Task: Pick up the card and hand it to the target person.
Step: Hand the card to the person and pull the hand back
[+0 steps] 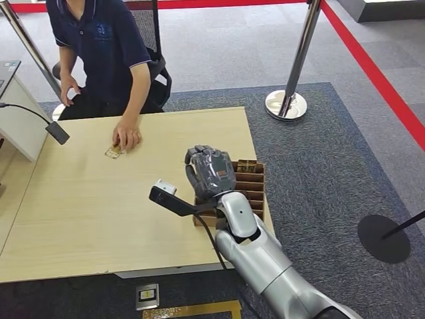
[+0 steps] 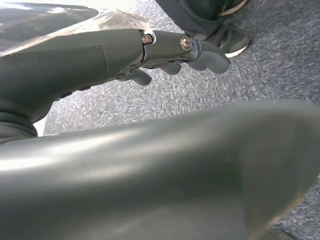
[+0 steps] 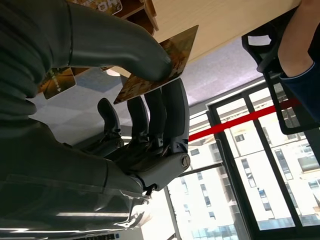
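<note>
Head view is showing the right hand [image 1: 210, 171] hovering over the brown slotted card box [image 1: 250, 188] at the wooden table's [image 1: 100, 212] four o'clock corner. In the right wrist view, that hand [image 3: 151, 125] is pinching a card [image 3: 162, 62] between thumb [image 3: 124, 45] and fingers [image 3: 175, 112], the card tilting out past the fingertips. At about eleven o'clock from the box, the seated person [image 1: 103, 46] is pressing a hand [image 1: 126, 136] onto another card [image 1: 114, 152] lying flat on the table. The left hand [image 2: 170, 52] is hanging above grey carpet [image 2: 226, 85], its fingers lying nearly straight and holding nothing.
</note>
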